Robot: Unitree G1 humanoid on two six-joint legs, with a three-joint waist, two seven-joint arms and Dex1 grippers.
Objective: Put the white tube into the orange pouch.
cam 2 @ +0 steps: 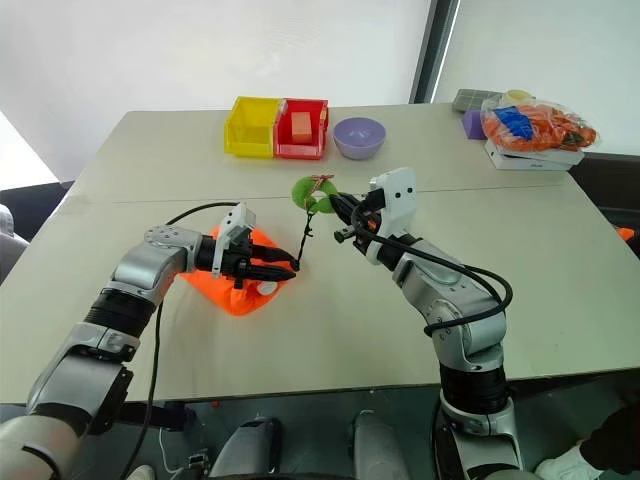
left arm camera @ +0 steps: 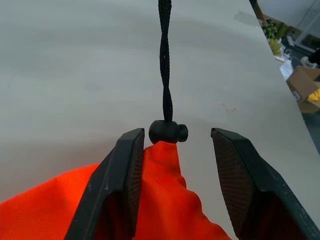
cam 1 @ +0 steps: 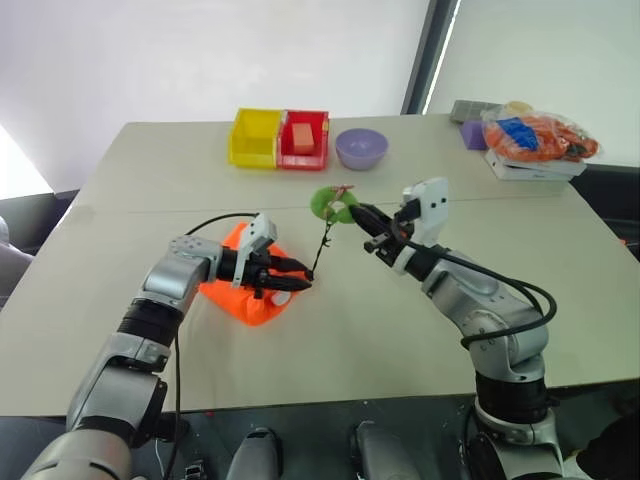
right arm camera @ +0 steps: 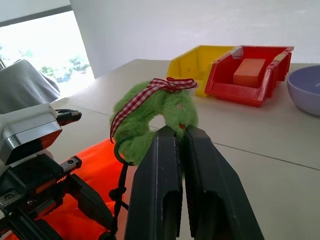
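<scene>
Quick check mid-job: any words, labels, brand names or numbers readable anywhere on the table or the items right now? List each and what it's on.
No text can be read in these views.
Orange pouch: plain fabric, no print showing.
Green ring: a checked ribbon, no lettering.
Yellow bin, red bin, purple bowl: unmarked.
Clear bag at the far corner: a blue patch inside, too small to read.

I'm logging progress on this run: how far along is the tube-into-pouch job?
Possibly near the end, though the tube itself can't be made out. In hand: the right end effector is shut on the green ring, pulling the black cord taut, while the left end effector straddles the orange pouch neck at the cord lock, fingers not yet closed. Left: cinching shut, if the tube is inside.
</scene>
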